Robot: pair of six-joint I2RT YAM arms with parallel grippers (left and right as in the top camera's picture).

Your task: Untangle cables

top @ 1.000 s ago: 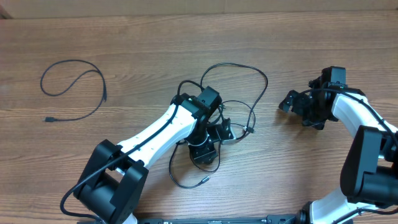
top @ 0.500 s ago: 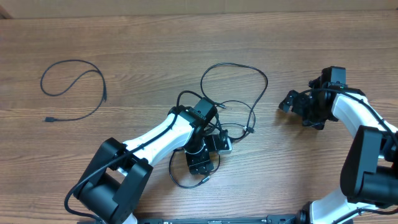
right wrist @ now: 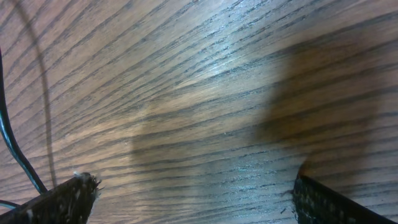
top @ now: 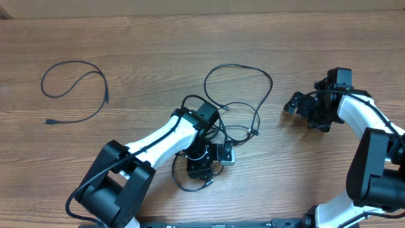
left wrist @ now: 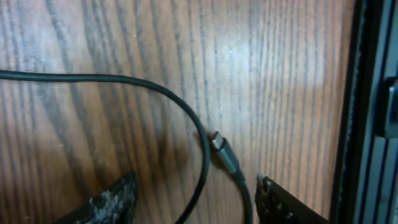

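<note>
A tangle of thin black cables [top: 239,95] lies in loops at the table's centre. One more cable [top: 74,88] lies by itself at the far left. My left gripper [top: 201,172] points down over the tangle's near loop. In the left wrist view this gripper [left wrist: 194,186] is open, and two strands of cable [left wrist: 203,163] run between its fingers without touching the pads. One strand ends in a silver-tipped plug [left wrist: 222,151]. My right gripper [top: 304,104] stands open to the right of the tangle, and in the right wrist view the gripper [right wrist: 193,186] has only bare wood between its fingers.
The wooden table [top: 126,50] stretches wide at the back and left. A thin cable strand [right wrist: 12,149] crosses the left edge of the right wrist view. A dark rail [left wrist: 373,112] at the table's front edge fills the right side of the left wrist view.
My left gripper has drawn back toward the front edge, from the middle of the tangle to its near loop and plug end. The right arm has not moved.
</note>
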